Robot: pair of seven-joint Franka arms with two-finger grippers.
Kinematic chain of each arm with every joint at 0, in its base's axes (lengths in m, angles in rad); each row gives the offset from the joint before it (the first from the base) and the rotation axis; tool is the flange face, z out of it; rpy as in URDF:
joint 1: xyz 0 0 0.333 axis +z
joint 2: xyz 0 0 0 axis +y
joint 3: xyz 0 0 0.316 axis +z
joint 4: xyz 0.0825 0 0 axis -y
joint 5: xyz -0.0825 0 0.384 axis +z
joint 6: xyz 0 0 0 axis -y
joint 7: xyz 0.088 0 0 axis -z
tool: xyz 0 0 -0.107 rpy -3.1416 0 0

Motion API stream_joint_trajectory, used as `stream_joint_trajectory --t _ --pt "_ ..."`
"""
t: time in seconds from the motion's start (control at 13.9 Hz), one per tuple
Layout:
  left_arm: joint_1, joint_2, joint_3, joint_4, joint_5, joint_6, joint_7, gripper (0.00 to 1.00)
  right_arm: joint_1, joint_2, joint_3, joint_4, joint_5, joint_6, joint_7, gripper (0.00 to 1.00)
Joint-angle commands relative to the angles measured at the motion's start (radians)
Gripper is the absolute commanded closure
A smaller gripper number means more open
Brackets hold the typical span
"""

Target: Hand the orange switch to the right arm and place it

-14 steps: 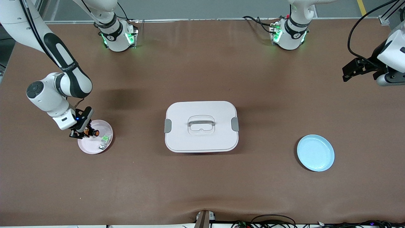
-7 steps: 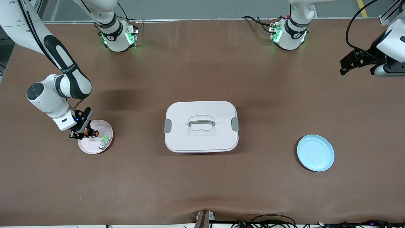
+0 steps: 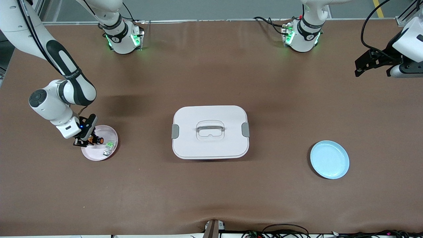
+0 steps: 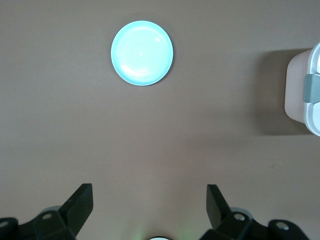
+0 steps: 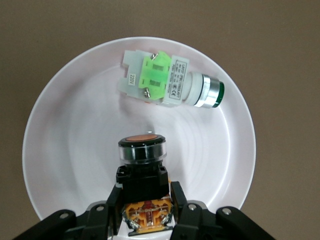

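Note:
The orange switch point(image 3: 97, 140), a black body with an orange round cap point(image 5: 142, 139), is clamped between the fingers of my right gripper point(image 3: 86, 140), which is shut on it point(image 5: 146, 202). It sits low over the edge of a pale pink plate point(image 3: 96, 156) toward the right arm's end of the table. I cannot tell whether the switch touches the plate point(image 5: 65, 150). My left gripper point(image 3: 362, 67) hangs open and empty above bare table at the left arm's end, with its fingers wide apart point(image 4: 150, 200).
A green-and-clear part point(image 3: 109, 145) lies on the same pink plate beside the switch point(image 5: 167, 85). A white lidded box point(image 3: 210, 132) stands mid-table. A light blue plate point(image 3: 329, 159) lies empty toward the left arm's end point(image 4: 142, 53).
The left arm has drawn back a little toward its base's edge of the table, gripper still open. The right gripper with the switch has shifted only slightly over the pink plate.

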Motion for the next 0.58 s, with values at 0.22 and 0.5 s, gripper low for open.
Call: stream_joint_trajectory --t 0.22,0.5 --pt "-0.004 -0.011 0.014 -0.011 -0.012 -0.005 0.025 0.00 -0.007 0.029 -0.001 0.027 -0.024 0.006 0.010 1.00" --pt "-0.003 0.003 0.015 -0.010 -0.013 0.009 0.025 0.00 -0.008 0.029 -0.003 0.031 -0.021 0.007 0.011 0.00"
